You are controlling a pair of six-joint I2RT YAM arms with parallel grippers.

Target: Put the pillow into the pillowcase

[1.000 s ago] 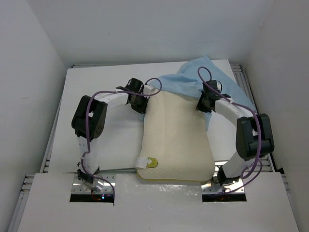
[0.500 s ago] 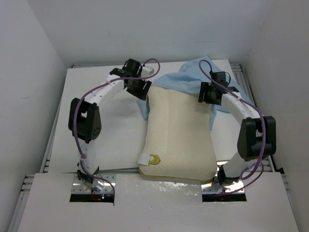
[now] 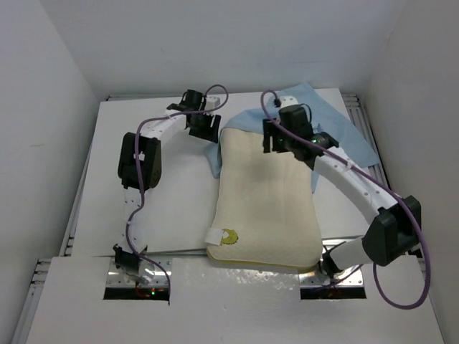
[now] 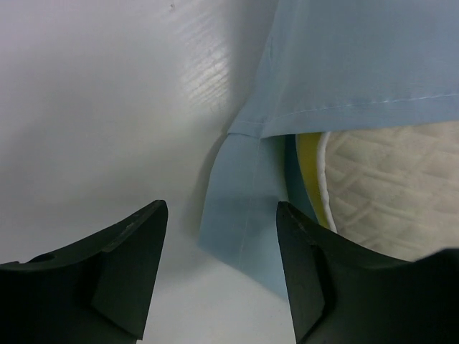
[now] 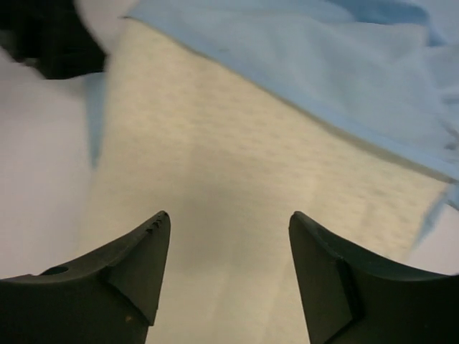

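White desk, blue case, cream pillow covered only at its far end

White walls close in the desk on the left, right and far sides. The desk top is plain white board, with metal rails running along its side edges.

Light blue and matte, the pillowcase lies rumpled at the far right of the desk. Its stitched hem crosses the far end of the pillow, and a narrow flap of it hangs down beside the pillow's far left corner.

The pillow is thick, cream and quilted. It lies lengthwise in the middle of the desk, its far end tucked under the case's hem and its near end resting on the white front panel between the arm bases. A yellow edge band shows at the covered corner in the left wrist view.

The right pincer hangs over the pillow's far end just short of the hem, its fingers spread with nothing between them. The left pincer sits just beside the far left corner, also spread, with the blue flap lying below its gap and gripped by neither finger.

Near the pillow's near left corner sit a round yellow-green logo and, touching it, a white tag.
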